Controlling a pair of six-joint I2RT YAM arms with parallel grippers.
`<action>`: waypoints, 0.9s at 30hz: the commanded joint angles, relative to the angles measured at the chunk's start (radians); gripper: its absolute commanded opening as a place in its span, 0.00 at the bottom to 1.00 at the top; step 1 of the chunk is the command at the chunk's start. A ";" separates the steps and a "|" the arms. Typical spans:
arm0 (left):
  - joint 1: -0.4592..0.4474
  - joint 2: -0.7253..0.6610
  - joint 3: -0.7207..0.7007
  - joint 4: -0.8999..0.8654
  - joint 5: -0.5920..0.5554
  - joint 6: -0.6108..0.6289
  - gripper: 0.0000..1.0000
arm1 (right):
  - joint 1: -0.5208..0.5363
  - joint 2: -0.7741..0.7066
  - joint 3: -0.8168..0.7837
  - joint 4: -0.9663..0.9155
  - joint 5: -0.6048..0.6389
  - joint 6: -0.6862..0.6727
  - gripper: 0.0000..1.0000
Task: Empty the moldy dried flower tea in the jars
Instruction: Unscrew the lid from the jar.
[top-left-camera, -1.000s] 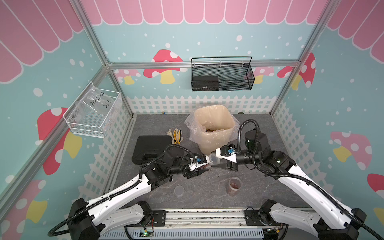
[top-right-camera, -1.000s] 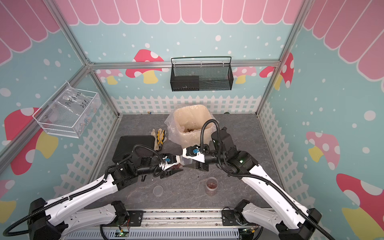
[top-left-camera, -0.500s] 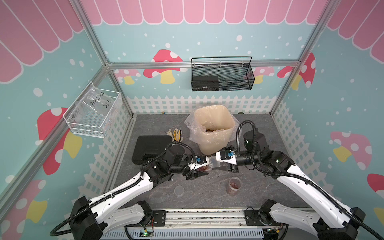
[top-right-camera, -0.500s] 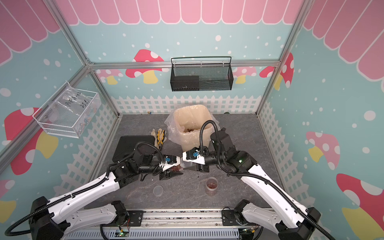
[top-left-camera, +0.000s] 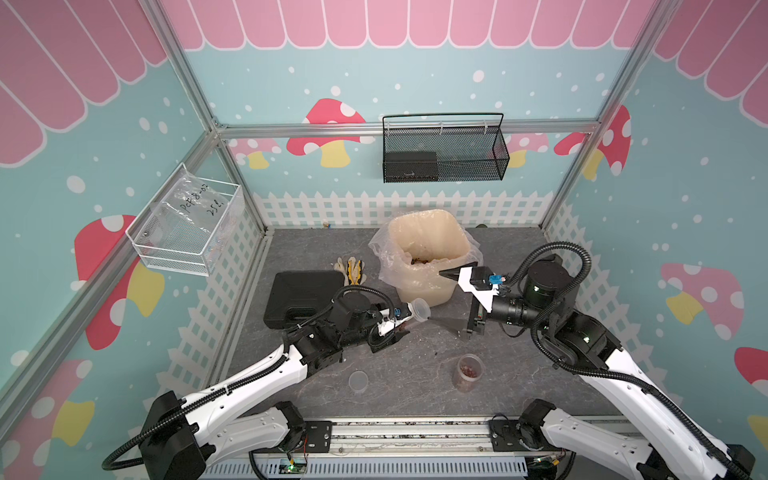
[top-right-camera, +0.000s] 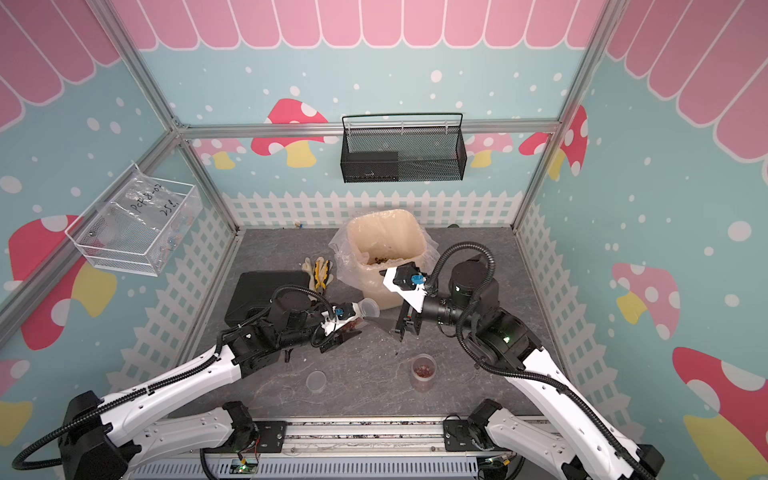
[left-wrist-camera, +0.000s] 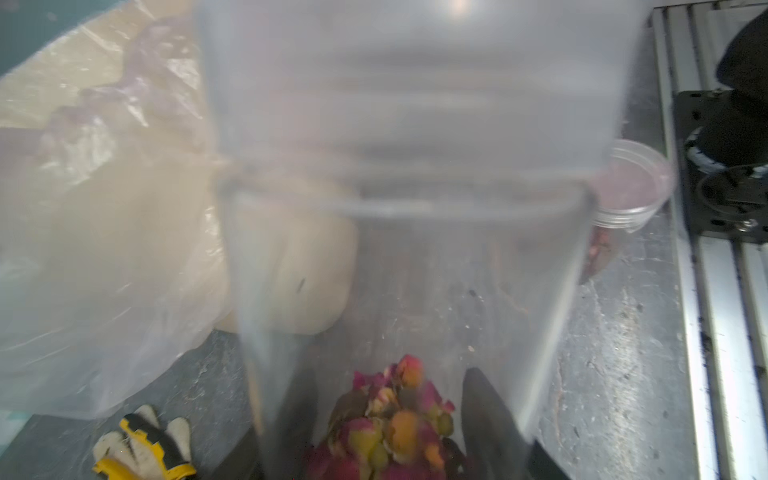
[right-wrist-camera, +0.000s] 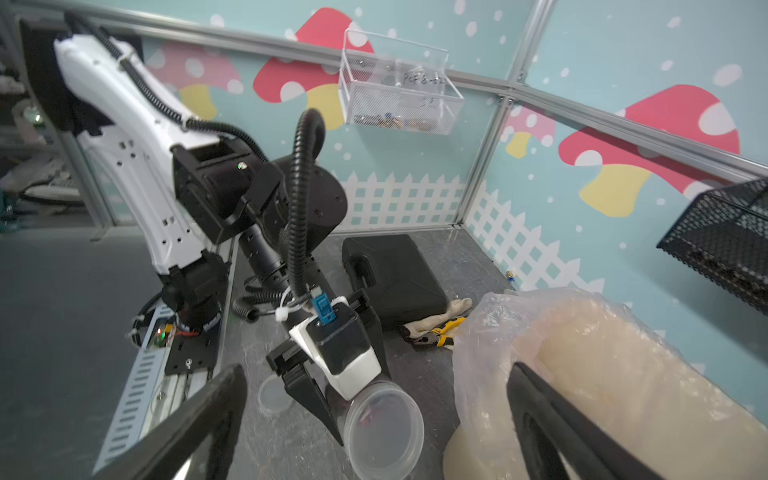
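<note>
Back comes the right gripper (top-left-camera: 446, 297) off the jar (top-left-camera: 417, 311), jaws spread and empty beside the cream bin (top-left-camera: 457, 245). The left gripper (top-left-camera: 400, 323) stays pinched on that tilted jar well above the bench (top-left-camera: 411, 365), with the dried flower tea (left-wrist-camera: 395, 424) heaped at its base.

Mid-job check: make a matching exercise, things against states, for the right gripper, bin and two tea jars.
Things:
1. right gripper
2. cream bin
3. jar nearest the bin
4. front jar with tea

States:
A. standing upright, untouched
B. open, holding nothing
C. lined with a clear bag
D. gripped, lying on its side

Pairs: 1-B, 2-C, 3-D, 4-A
</note>
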 joint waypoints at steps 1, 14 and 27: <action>-0.001 0.016 0.018 -0.091 0.089 -0.044 0.00 | -0.009 0.007 0.008 0.093 -0.001 -0.074 0.25; -0.003 -0.006 -0.038 0.107 -0.408 0.005 0.00 | -0.010 -0.092 0.040 0.265 0.258 0.673 0.98; -0.018 -0.022 -0.048 0.143 -0.476 0.021 0.00 | -0.010 0.142 0.128 0.042 0.291 0.857 0.88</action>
